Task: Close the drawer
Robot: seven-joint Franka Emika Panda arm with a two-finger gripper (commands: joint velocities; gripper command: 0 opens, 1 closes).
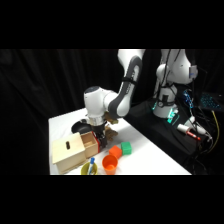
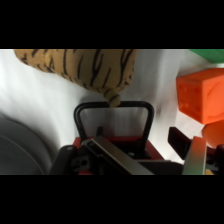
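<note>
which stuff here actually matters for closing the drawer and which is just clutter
For the job:
drawer, pulled out of the wooden box
wire handle
gripper

Lying about:
orange cup
orange block
green block
tiger-striped toy

A robotics lab: black curtains (image 1: 40, 85), white table (image 1: 150, 155), cabled electronics (image 1: 197, 107) beside the arm's base (image 1: 170, 95).

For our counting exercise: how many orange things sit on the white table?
2: a round orange plastic cup near the front edge, and an orange block just behind it, beside the green block. Others may be hidden behind the arm.
</note>
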